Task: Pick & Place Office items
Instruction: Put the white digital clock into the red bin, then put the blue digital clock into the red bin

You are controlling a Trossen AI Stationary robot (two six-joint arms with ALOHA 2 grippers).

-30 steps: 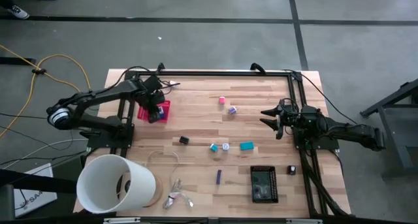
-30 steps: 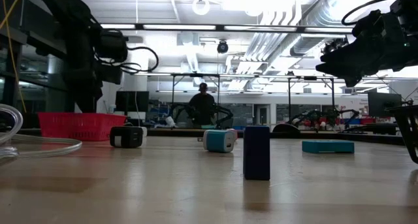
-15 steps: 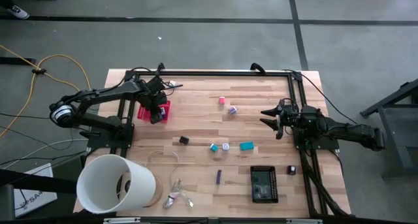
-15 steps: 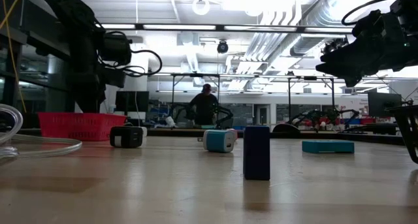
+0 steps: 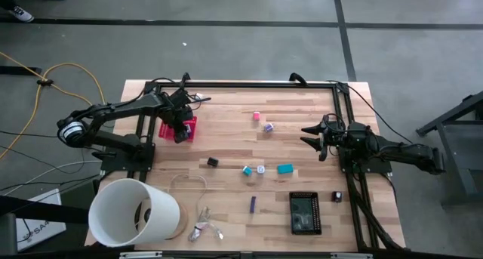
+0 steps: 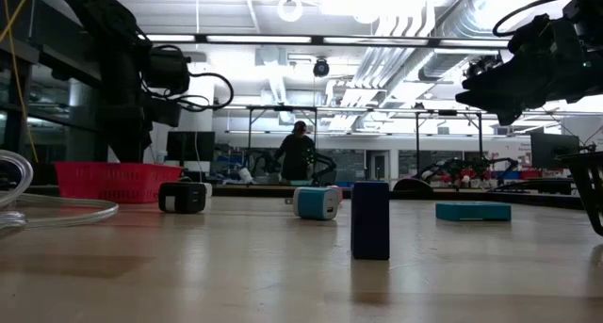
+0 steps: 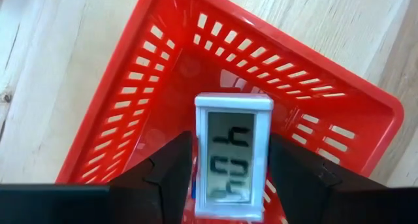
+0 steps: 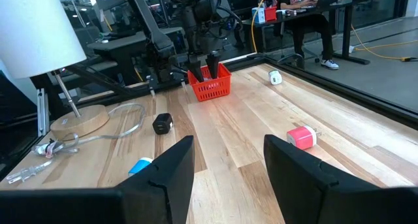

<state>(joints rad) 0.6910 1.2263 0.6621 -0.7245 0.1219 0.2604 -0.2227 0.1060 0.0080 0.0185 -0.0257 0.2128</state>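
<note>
Left wrist view: our left gripper [image 7: 225, 160] over the red basket [image 7: 163, 80].

We see a small white digital display [image 7: 233, 155] between our left fingers [image 7: 171, 168], narrow gaps showing at both sides; whether it is clamped, we cannot tell. The basket sits at the desk's [image 5: 302, 115] far left. Our right gripper [image 5: 314, 137] waits spread apart at the right edge, holding nothing, office items [image 5: 284, 168] scattered mid-desk.

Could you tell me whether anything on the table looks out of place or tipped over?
Nothing looks tipped over: the big white lamp stands upright at the table's near-left corner. Beside it a pale wire loop and silvery clump sprawl loosely across the wood. Nothing looks spilled or damaged.
</note>
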